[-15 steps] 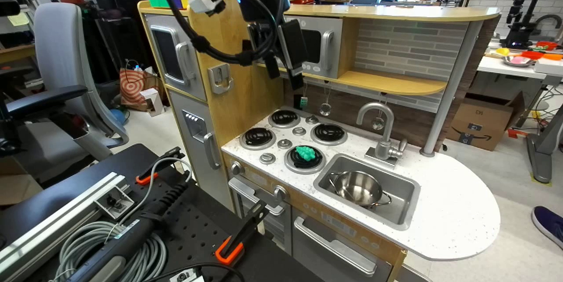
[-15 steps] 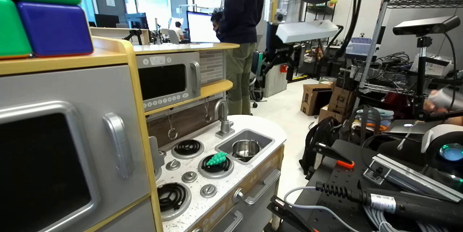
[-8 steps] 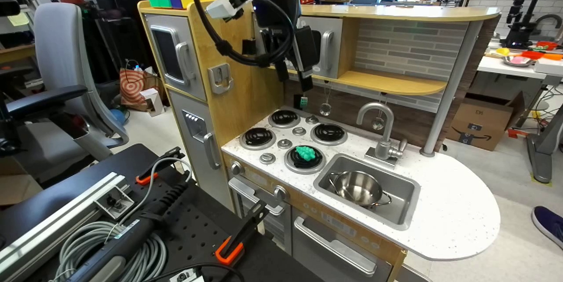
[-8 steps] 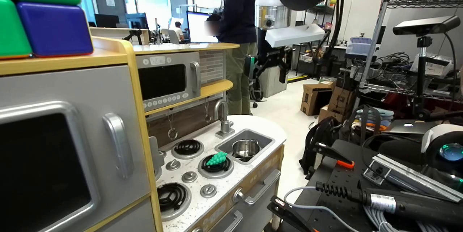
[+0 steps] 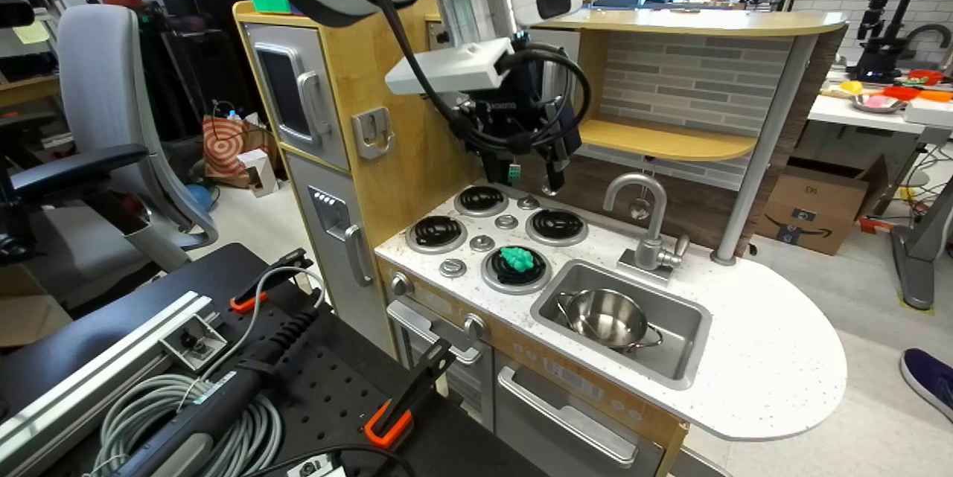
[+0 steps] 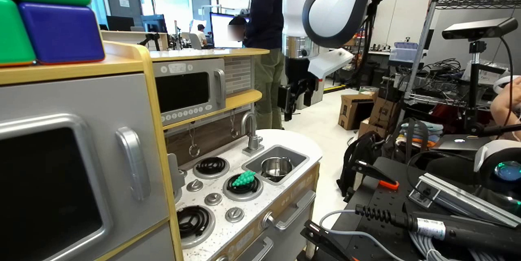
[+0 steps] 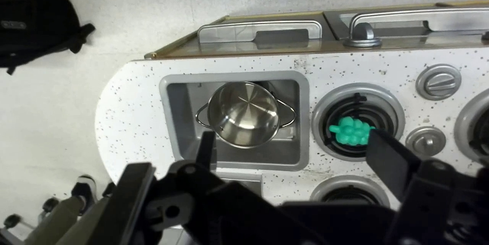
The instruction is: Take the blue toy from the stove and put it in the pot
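Wrist view: fingers [image 7: 391,161] nearest, spread wide; one tip crosses the edge of the green toy [image 7: 349,132] by line of sight only. Both exterior views put them well above it. Toy's on the stove [image 5: 557,225], front burner [image 7: 318,122], just beside the sink [image 7: 303,122]. Shiny pot [image 7: 244,111] sits mouth-up in the sink, 9 o'clock from the toy. Farthest, on the floor [image 7: 133,19]: black bag [image 7: 36,27] at 10 o'clock from the pot, a shoe [image 7: 83,193] at about 8.
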You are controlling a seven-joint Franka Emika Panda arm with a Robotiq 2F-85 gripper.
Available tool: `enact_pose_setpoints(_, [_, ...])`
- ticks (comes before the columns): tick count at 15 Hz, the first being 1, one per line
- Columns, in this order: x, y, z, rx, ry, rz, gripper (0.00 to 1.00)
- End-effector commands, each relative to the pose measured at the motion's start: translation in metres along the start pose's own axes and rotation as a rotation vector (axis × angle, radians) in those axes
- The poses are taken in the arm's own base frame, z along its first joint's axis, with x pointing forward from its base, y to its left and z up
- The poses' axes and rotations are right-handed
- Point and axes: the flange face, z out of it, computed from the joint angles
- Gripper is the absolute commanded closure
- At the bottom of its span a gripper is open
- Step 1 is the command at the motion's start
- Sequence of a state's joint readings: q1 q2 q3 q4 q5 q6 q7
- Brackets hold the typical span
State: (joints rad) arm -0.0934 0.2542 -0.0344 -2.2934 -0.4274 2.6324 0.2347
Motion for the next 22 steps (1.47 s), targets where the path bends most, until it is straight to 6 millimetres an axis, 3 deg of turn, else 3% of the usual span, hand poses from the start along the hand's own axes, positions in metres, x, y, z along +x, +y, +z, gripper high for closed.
enact_pose_setpoints(1, [0.036, -0.01, 0.032, 0.0, 0.017, -0.199, 0.0])
enact_pose_setpoints(9, [0.09, -0.044, 0.057, 0.023, 0.054, -0.648, 0.0])
enact_pose_setpoints(16, [0.089, -0.065, 0.056, 0.07, 0.056, -1.031, 0.0])
enact_pose_setpoints(17, [0.088, -0.066, 0.058, 0.034, 0.063, -0.945, 0.0])
enact_pose_setpoints(22, [0.095, -0.068, 0.064, -0.014, 0.074, -1.042, 0.0])
